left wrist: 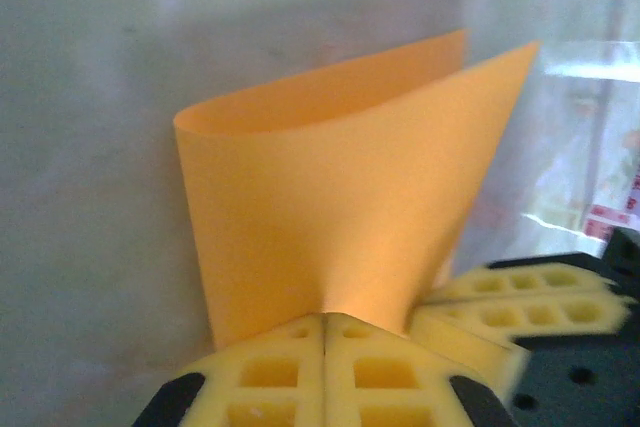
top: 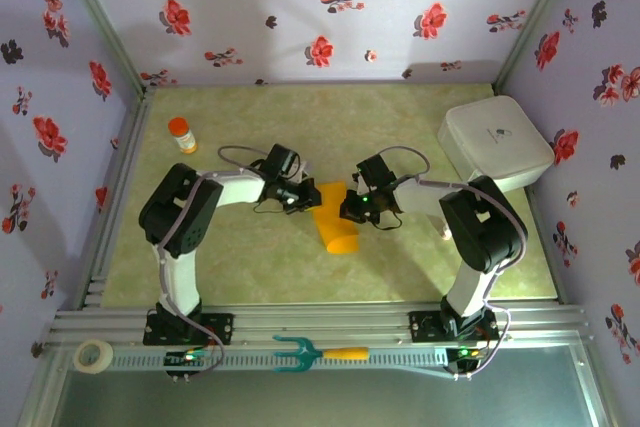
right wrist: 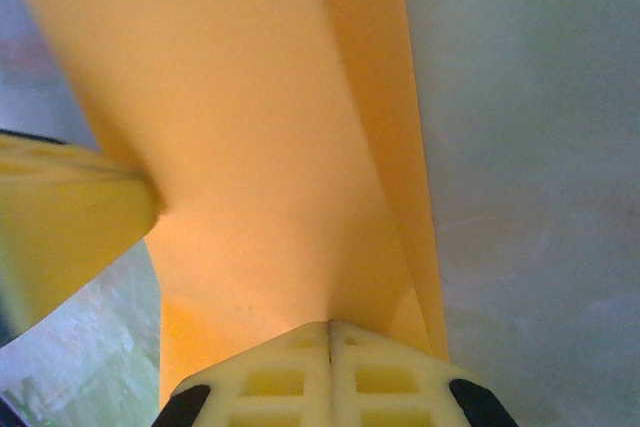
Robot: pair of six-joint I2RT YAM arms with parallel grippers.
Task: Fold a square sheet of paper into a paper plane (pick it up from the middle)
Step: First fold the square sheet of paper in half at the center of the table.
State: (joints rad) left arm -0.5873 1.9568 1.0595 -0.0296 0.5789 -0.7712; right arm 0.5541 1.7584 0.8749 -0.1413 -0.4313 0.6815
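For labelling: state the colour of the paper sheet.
Plain orange-yellow; the square sheet of paper shows best in the left wrist view.

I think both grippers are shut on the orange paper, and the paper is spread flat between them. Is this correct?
Not entirely. The orange paper is not spread flat: the left wrist view shows it bent over into a rounded loop. The left gripper and the right gripper are indeed both shut on it.
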